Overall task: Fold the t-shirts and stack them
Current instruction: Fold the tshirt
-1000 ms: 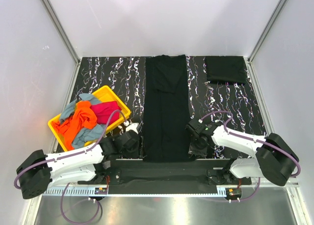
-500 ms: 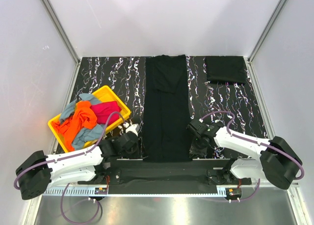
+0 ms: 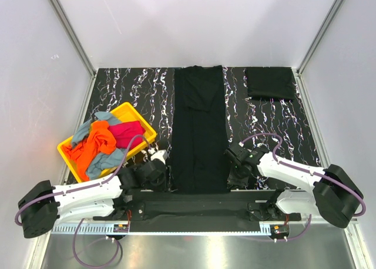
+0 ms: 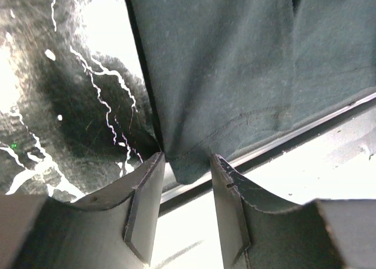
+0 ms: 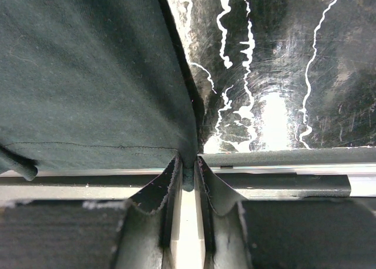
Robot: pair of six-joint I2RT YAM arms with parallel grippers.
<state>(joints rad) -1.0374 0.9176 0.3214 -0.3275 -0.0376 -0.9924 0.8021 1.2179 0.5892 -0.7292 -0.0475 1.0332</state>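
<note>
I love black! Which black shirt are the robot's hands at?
The long black shirt down the middle: left hand and right hand are at its near corners. The small black shirt lies folded far away.

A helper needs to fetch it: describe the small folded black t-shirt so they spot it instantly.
On the black white-veined table, go to the far right corner. The small folded black t-shirt lies there, a compact rectangle, unlike the long black t-shirt spread down the middle.
</note>
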